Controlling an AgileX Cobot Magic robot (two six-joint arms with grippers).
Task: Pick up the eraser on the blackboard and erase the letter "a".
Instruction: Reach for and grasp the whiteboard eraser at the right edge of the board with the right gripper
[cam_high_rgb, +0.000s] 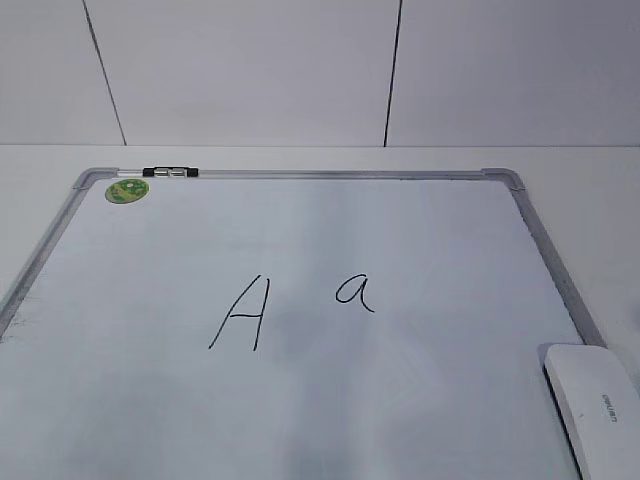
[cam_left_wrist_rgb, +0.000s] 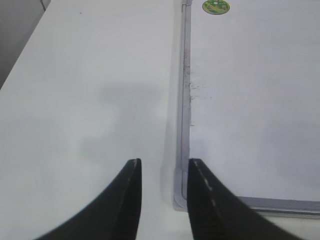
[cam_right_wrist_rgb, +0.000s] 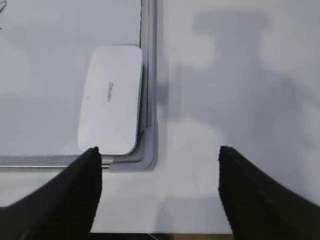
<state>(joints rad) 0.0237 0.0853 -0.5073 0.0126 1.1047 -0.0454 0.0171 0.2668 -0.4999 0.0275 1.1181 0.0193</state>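
**On the worktop: one board, one eraser, two letters**

On the white worktop (cam_high_rgb: 590, 190) lies one blackboard (cam_high_rgb: 300, 400), in fact a white dry-erase board in a grey metal frame with rounded corner pieces.

- Writing on the board, two marks in black marker: one capital "A" (cam_high_rgb: 242, 313) and, just to its right, one letter "a" (cam_high_rgb: 356, 292), both whole.
- One round green sticker (cam_high_rgb: 127, 189) at the far left corner; its print is too small to read.
- One small black-and-silver clip (cam_high_rgb: 171, 173) on the far frame rail.
- One eraser (cam_right_wrist_rgb: 111, 99), a white oblong lying in the near right corner of the board against the frame; the small grey print on top reads "deli".
- Left gripper (cam_left_wrist_rgb: 163, 170): fingers partly spread, pinching nothing, over the board's near left corner.
- Right gripper (cam_right_wrist_rgb: 160, 157): fingers spread wide, empty, well above the eraser.
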